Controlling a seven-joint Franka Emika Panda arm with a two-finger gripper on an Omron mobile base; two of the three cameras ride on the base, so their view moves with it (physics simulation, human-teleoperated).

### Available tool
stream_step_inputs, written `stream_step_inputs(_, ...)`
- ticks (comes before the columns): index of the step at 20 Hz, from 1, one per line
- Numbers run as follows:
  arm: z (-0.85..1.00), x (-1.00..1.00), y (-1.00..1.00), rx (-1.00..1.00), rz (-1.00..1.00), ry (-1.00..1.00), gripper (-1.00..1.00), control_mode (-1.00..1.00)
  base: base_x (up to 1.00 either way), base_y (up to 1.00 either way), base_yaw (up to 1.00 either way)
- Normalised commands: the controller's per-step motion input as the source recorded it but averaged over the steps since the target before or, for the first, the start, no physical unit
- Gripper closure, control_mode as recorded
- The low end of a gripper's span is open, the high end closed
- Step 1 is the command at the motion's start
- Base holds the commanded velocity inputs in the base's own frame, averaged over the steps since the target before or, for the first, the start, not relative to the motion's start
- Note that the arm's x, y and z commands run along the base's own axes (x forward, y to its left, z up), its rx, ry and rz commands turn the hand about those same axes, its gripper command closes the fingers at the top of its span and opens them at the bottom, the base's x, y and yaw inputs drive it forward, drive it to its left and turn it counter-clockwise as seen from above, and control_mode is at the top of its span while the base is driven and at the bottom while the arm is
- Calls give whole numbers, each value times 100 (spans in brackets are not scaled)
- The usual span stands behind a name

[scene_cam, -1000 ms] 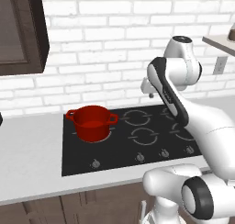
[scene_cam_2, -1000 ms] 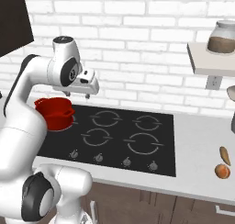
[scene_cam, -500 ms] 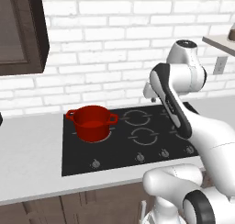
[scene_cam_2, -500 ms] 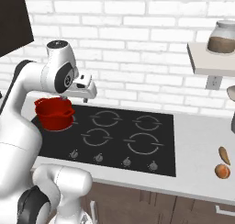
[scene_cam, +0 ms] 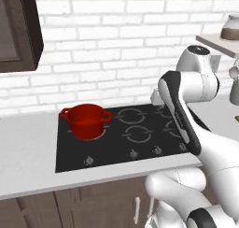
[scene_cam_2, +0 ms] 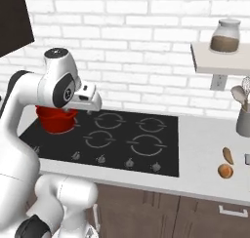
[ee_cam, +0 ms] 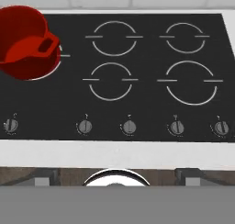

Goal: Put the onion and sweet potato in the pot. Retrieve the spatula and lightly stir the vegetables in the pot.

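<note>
Red pot (scene_cam: 87, 120) on the far-left burner of the black cooktop (scene_cam_2: 122, 144), tool (scene_cam_2: 93, 103) high above the hob with fingers spread apart and empty, onion (scene_cam_2: 225, 171) and sweet potato (scene_cam_2: 227, 155) well right on the bench (scene_cam_2: 205, 149), onion nearer.

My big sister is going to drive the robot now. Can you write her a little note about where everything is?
Gripper: open, holding nothing, up over the front edge of the cooktop.
Pot: on the far-left burner, looks empty.
Onion and sweet potato: on the counter right of the cooktop, untouched.
Utensil holder: far right; spatula can't be made out.
Done: nothing yet.
Left: both vegetables into the pot, fetch spatula, stir.
</note>
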Motion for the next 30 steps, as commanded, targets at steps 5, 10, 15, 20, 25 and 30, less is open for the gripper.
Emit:
stream_step_inputs(5,0,0,0,0,0,0,-100,100,-6,-76,0)
stream_step_inputs(10,0,0,0,0,0,0,-100,100,0,-83,0)
stream_step_inputs(15,0,0,0,0,0,0,-100,100,0,-48,0)
stream_step_inputs(20,0,0,0,0,0,0,-100,100,0,-53,0)
stream_step_inputs(25,0,0,0,0,0,0,-100,100,0,-32,0)
stream_step_inputs(30,-99,0,-38,-13,-1,8,-100,-100,0,0,0)
